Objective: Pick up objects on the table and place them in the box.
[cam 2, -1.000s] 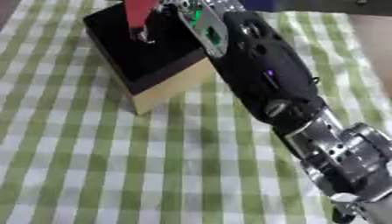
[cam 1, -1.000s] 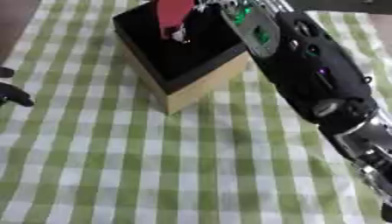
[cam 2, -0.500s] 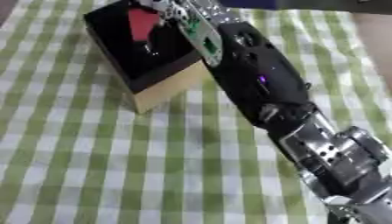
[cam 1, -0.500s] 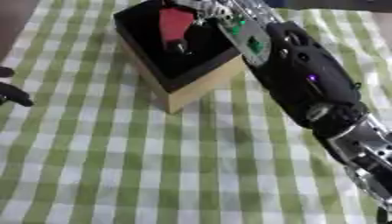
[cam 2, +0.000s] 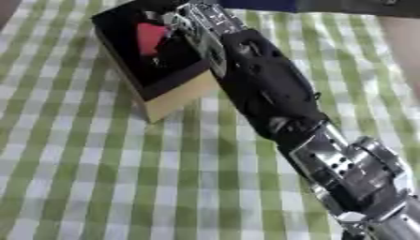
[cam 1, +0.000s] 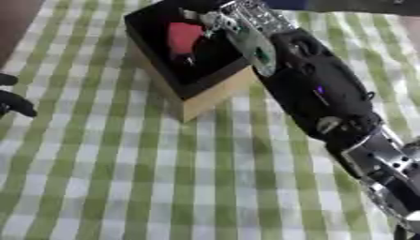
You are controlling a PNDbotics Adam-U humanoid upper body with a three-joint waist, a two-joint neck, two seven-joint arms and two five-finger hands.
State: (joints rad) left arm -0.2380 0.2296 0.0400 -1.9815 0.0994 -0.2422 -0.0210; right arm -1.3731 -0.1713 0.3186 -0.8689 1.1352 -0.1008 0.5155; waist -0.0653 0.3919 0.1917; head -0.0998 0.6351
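**Right hand over the box, red thing inside**

The box (cam 1: 190, 61) sits on the green-and-white checked cloth (cam 1: 123, 178) at about 11 o'clock from the middle of the left eye view. It has a black inside and tan outer walls, and it stands turned so that one corner points toward 6 o'clock. Inside it lies a red thing (cam 1: 183, 36), toward the wall on the 10 o'clock side; its shape is not clear beyond a flat red patch with a narrow tip pointing down.

The right arm (cam 2: 271, 93) runs in from the 5 o'clock corner and crosses up to 12 o'clock. The right hand (cam 1: 236, 21) is over the box at its 1 o'clock edge, with silver fingers reaching in above the black interior just beside the red thing. Whether the fingers touch or pinch the red thing, or are spread, cannot be told from either view.

The left eye view shows something the right eye view does not: at its 9 o'clock edge, dark parts of the left hand (cam 1: 15, 101) rest over the cloth, well apart from the box. Too little of it shows to say how its fingers are set. The right eye view shows more of the right arm's silver wrist joint (cam 2: 348, 164) toward 4 o'clock.
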